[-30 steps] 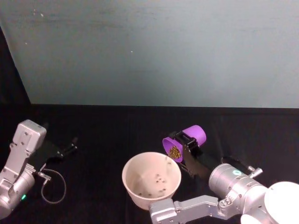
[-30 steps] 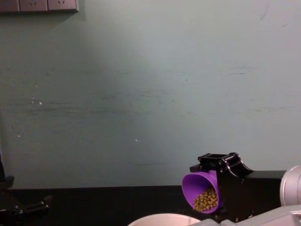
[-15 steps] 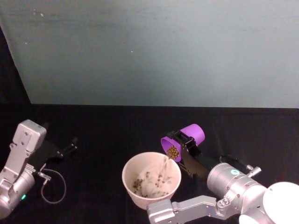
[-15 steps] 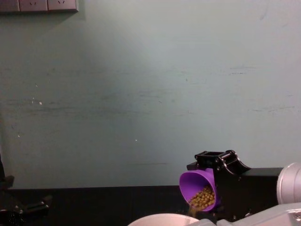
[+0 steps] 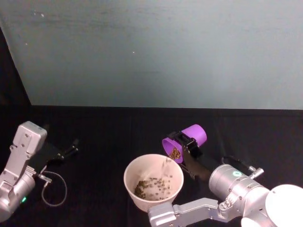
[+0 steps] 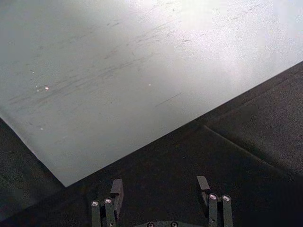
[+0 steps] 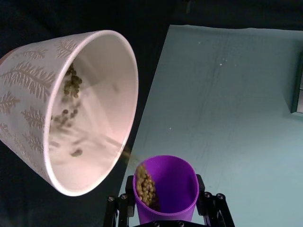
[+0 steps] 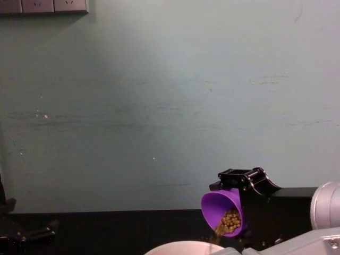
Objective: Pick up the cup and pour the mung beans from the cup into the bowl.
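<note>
I've the right fingers (image 5: 188, 142) clamped on the cup (image 5: 196, 134), tilted so mung beans (image 5: 175, 153) drop into the bowl (image 5: 126, 172); left fingers (image 5: 72, 148) parked, spread empty.

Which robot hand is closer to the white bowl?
The right. The right gripper holds the cup tipped just above the bowl, pouring beans. The left gripper rests far off on the bowl's left, fingers open.

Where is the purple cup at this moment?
Head view, right of centre: the cup is tilted in the right gripper, at the far-right rim of the bowl.
</note>
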Tool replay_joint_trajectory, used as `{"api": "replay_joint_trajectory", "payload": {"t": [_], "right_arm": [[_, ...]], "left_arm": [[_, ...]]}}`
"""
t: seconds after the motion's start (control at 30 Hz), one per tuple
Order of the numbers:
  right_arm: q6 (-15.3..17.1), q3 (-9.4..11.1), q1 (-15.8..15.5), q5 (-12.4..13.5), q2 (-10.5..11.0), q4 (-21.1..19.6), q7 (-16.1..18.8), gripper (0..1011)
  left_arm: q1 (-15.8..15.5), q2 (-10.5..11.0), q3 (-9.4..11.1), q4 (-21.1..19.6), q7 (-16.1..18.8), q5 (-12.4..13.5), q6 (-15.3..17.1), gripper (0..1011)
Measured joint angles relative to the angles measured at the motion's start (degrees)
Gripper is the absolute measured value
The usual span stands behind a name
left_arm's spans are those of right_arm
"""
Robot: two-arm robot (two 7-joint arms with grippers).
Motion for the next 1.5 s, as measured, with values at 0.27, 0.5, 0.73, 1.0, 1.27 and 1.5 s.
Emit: {"api": "replay_joint_trajectory", "payload": {"t": [0.27,0.5,0.73,1.0,1.27,1.5], "right_arm": [[-0.41,0.80,-0.75,-1.19,-0.50,-0.14,0.34,718],[-0.83,1.37,-1.30,-1.87,-0.83,-0.16,0.47,718],[-1.16,1.67,-1.56,-2.33,-0.98,-0.25,0.66,718],[-1.34,1.98,-1.92,-2.73,-1.00,-0.32,0.50,718],[-1.50,1.99,-1.97,-3.16,-1.00,-0.44,0.53,718],[-1.56,1.76,-1.76,-3.75,-1.06,-0.49,0.80,718]], "left_arm": [[0.00,0.00,0.00,0.00,0.00,0.00,0.00,1003],[0.00,0.00,0.00,0.00,0.00,0.00,0.00,1003],[0.00,0.00,0.00,0.00,0.00,0.00,0.00,1003],[0.00,0.00,0.00,0.00,0.00,0.00,0.00,1003],[0.00,0.00,0.00,0.00,0.00,0.00,0.00,1003],[0.00,0.00,0.00,0.00,0.00,0.00,0.00,1003]]}}
